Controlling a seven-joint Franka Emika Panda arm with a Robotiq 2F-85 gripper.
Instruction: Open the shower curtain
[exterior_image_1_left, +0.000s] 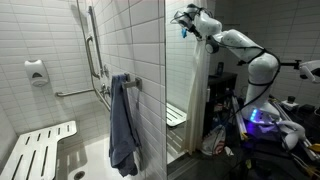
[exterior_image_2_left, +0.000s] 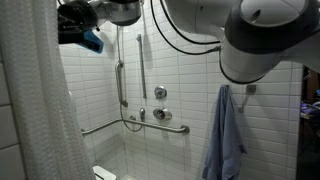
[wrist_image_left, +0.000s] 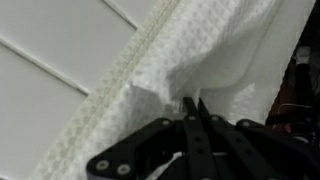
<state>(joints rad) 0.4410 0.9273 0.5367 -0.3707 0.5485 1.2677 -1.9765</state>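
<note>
The white shower curtain (exterior_image_1_left: 199, 95) hangs in soft folds and looks gathered into a narrow strip below the arm. In an exterior view it fills the left side (exterior_image_2_left: 35, 115). My gripper (exterior_image_1_left: 185, 22) is up high at the curtain's side edge, and it also shows in an exterior view (exterior_image_2_left: 85, 32). In the wrist view the jaws (wrist_image_left: 191, 101) are closed together, pinching a pucker of textured white curtain fabric (wrist_image_left: 215, 50) next to its hemmed edge.
A blue-grey towel (exterior_image_1_left: 122, 125) hangs on a hook inside the tiled shower and also shows in an exterior view (exterior_image_2_left: 225, 135). Grab bars (exterior_image_2_left: 125, 85) and a valve are on the wall. A fold-down white seat (exterior_image_1_left: 40, 145) is at the lower left. Equipment clutter (exterior_image_1_left: 265, 125) stands beside the robot base.
</note>
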